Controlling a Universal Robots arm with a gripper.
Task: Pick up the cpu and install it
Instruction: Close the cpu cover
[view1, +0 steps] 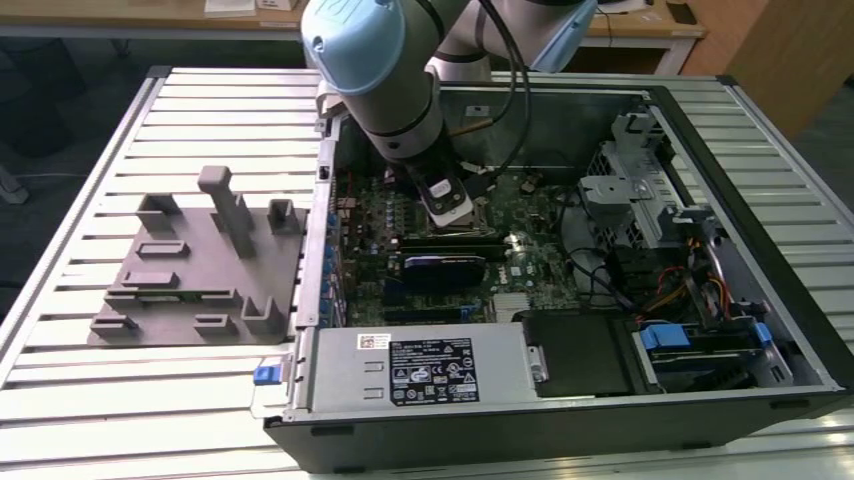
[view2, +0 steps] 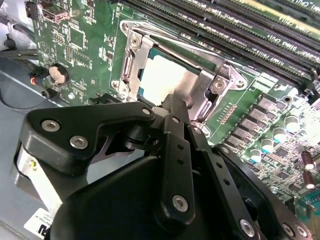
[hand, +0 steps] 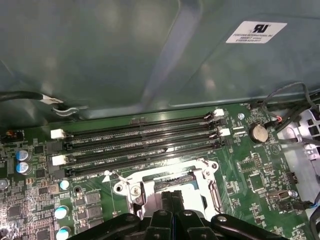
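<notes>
Hand (view2: 176, 104) pinched shut, tips right at the cpu (view2: 161, 79), which lies flat in the metal-framed socket (view2: 129, 65) on the motherboard (view2: 80, 35). Light, stiff, slick-topped, likely fragile underneath: one to take by opposite edges only.

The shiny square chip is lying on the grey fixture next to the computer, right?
No. The cpu is inside the computer, within the metal-framed socket on the green board, right by the end effector. The second wrist view shows it.
</notes>
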